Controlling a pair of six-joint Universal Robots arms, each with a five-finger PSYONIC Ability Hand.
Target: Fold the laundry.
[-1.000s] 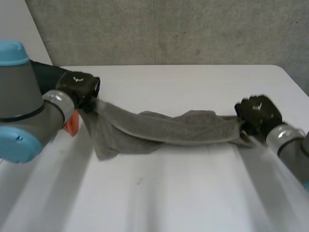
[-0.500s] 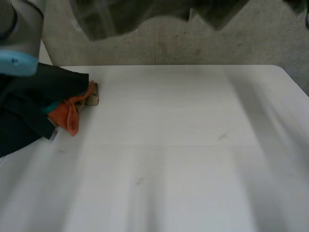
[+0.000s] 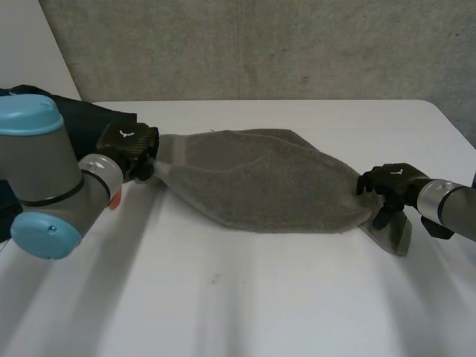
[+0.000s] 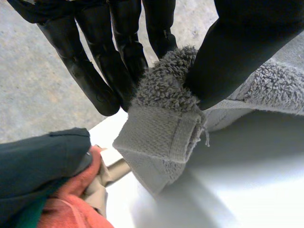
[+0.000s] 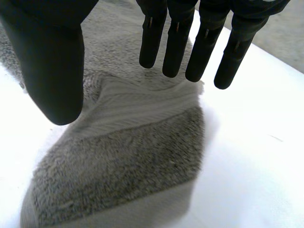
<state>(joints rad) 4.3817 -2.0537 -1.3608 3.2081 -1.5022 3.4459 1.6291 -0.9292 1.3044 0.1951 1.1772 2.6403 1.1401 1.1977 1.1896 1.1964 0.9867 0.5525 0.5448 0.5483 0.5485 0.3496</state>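
Pinching a corner of the grey towel, left robot hand, right robot hand spread open at its opposite end

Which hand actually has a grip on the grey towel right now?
The left hand: it pinches the towel by its hemmed corner between thumb and fingers. The right hand hangs open over the other end.

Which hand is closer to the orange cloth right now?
Left. The left hand pinches the towel's end right beside the orange cloth; the right hand is open over the towel's far end, across the table.
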